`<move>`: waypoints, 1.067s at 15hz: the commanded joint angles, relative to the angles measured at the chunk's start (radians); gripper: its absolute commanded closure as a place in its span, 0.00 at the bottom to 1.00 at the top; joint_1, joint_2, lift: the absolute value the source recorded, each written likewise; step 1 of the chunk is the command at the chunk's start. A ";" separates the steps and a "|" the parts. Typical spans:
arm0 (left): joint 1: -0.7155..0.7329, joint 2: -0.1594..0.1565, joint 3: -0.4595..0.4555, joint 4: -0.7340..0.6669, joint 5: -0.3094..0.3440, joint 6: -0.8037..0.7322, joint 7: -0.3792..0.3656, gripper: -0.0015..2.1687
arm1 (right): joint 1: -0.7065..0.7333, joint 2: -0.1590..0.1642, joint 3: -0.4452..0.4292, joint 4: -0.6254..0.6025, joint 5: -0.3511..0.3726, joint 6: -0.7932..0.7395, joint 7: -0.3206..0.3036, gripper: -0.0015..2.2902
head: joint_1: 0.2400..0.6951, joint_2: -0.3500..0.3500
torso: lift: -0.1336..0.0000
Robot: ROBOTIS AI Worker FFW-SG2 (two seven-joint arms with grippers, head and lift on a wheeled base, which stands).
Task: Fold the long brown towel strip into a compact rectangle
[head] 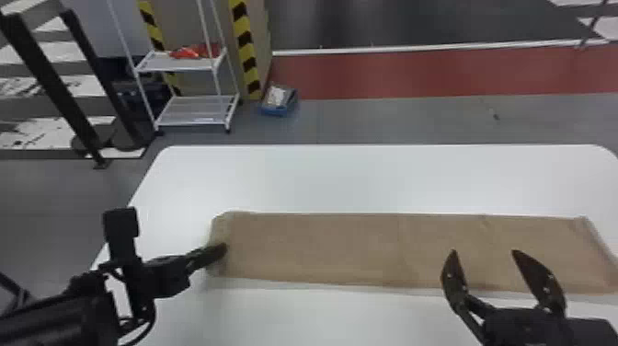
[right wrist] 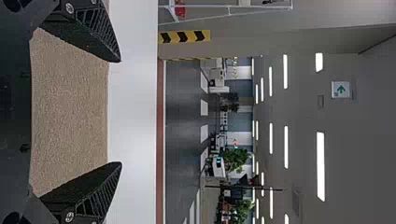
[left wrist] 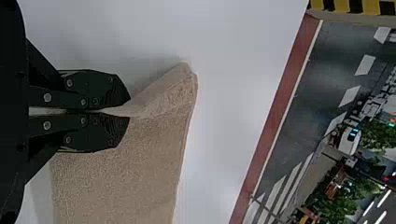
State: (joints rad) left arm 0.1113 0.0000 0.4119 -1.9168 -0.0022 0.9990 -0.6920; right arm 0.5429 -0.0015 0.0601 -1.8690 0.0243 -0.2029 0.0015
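We find the long brown towel strip [head: 322,248] laid out on the worktop [head: 368,179], and we take the strip as our reference. Its long axis runs from left to right, nearly parallel to the worktop's far edge. In our judgement the strip has yet to be folded along its length.

The left hand [left wrist: 130,108] is at the strip's left end and is the nearer one to that end. Its two fingers are closed together with the end's short edge pinched between them. The cloth rises into a ridge from the pinch toward the strip's far corner. From this hand, the rest of the strip extends to the right.

The right hand [head: 484,252] is over the right-hand part of the strip, reaching in from its near side. Its fingers stand wide apart, and we find nothing held between them. We cannot tell how high they are above the cloth.

We judge the step in hand to be the first fold: the left end should be lifted and carried rightward along the long axis, back over the strip. We note a risk that one pinch partway along the edge lets the corners sag, leaving the fold skewed.

On the floor beyond the strip's far side, we note a blue container [head: 276,110] with grey and white contents we cannot identify. To the left of that, also beyond the strip, a white shelf rack [head: 177,62] bears red items [head: 186,53].
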 commanded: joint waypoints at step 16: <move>-0.107 -0.003 -0.173 -0.475 -0.076 0.531 0.071 0.99 | 0.000 0.002 -0.082 -0.002 -0.050 0.000 -0.014 0.05 | 1.00 0.70 | 0.18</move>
State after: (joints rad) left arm 0.0011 0.0039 0.3725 -2.3332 -0.0347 1.4777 -0.6398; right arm 0.5384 -0.0015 -0.0036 -1.8645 -0.0118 -0.2032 -0.0122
